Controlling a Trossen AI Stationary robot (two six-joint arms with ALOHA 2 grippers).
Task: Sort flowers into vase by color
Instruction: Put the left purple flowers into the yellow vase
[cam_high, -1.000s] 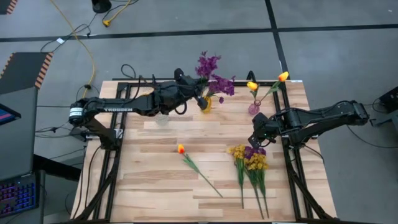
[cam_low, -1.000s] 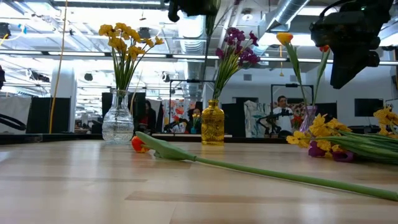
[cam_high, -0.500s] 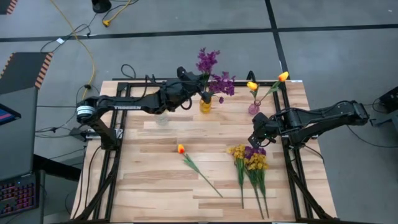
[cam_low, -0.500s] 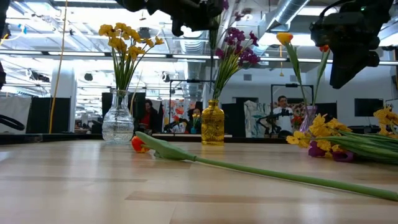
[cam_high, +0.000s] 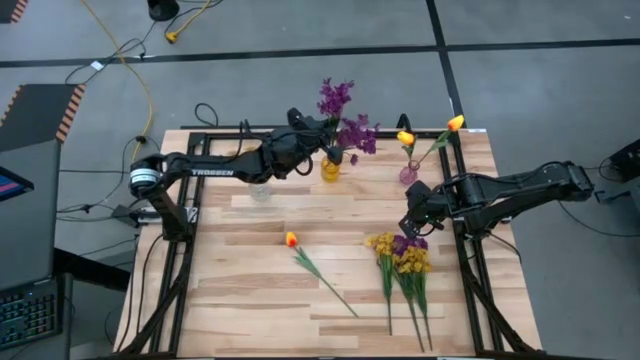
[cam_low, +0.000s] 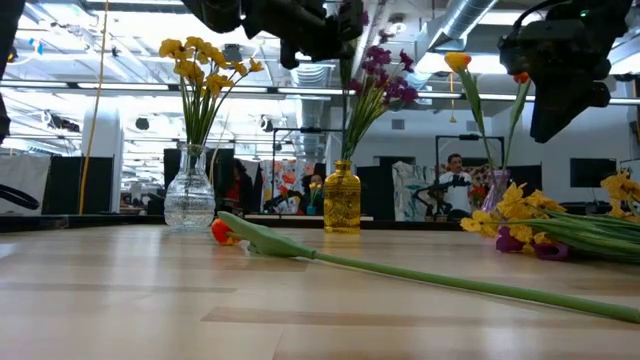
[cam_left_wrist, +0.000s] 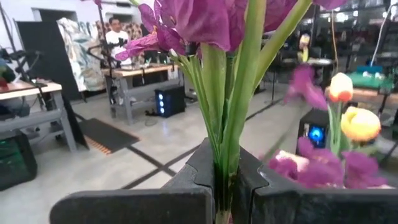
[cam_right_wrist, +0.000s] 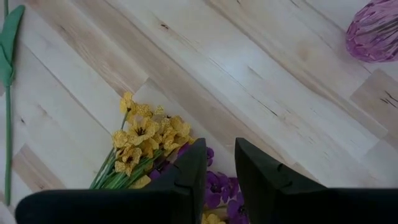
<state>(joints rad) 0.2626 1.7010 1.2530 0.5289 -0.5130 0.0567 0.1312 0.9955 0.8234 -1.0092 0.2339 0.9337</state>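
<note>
My left gripper (cam_high: 324, 143) is shut on a purple flower bunch (cam_high: 335, 98) held over the yellow vase (cam_high: 330, 168), which holds another purple bunch (cam_high: 357, 135). A clear vase (cam_low: 190, 198) holds yellow flowers (cam_low: 205, 58). A pink vase (cam_high: 408, 174) holds two orange tulips (cam_high: 405, 138). A single tulip (cam_high: 291, 239) lies on the table along its stem. My right gripper (cam_right_wrist: 221, 167) hovers open above the lying yellow and purple bunches (cam_high: 405, 252). My left gripper pinches the purple bunch's green stems (cam_left_wrist: 225, 163) between its two fingers, just below the blooms. The fingers come level from the table's left and lie across the upright stems. The blooms stand above the fingers, and the stem (cam_low: 344, 105) runs down to the yellow vase's mouth.
The black frame rails (cam_high: 470, 270) run along the table's left and right sides. The middle and near left of the wooden table (cam_high: 230, 300) have free room. People and desks show in the room beyond the table's far edge.
My left gripper has carried the purple bunch toward the table's far edge and downward, over the yellow vase. The bunch stays upright in the hold. My right gripper has kept still.
</note>
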